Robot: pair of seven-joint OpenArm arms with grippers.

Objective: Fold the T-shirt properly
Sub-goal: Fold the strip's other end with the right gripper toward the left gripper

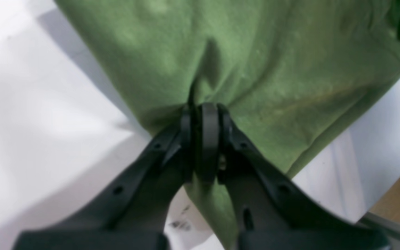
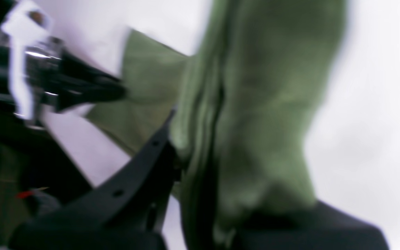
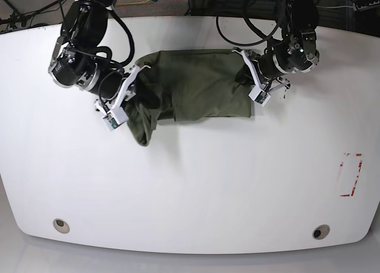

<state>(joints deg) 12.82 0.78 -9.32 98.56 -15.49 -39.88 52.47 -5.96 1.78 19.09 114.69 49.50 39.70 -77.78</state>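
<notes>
The olive-green T-shirt (image 3: 196, 86) lies bunched across the back middle of the white table (image 3: 190, 184), with one part hanging down at its left end. In the base view my left gripper (image 3: 245, 68) is at the shirt's right end. The left wrist view shows this gripper (image 1: 203, 108) shut on a pinch of the cloth (image 1: 255, 62). My right gripper (image 3: 135, 78) is at the shirt's left end. The right wrist view is blurred and shows cloth (image 2: 262, 104) caught between that gripper's fingers (image 2: 144, 159) and draped over one of them.
A red-outlined rectangle (image 3: 350, 175) is marked on the table at the right. Two round holes (image 3: 59, 225) (image 3: 320, 232) sit near the front edge. The table's edge (image 1: 387, 225) shows in the left wrist view. Cables hang behind the table.
</notes>
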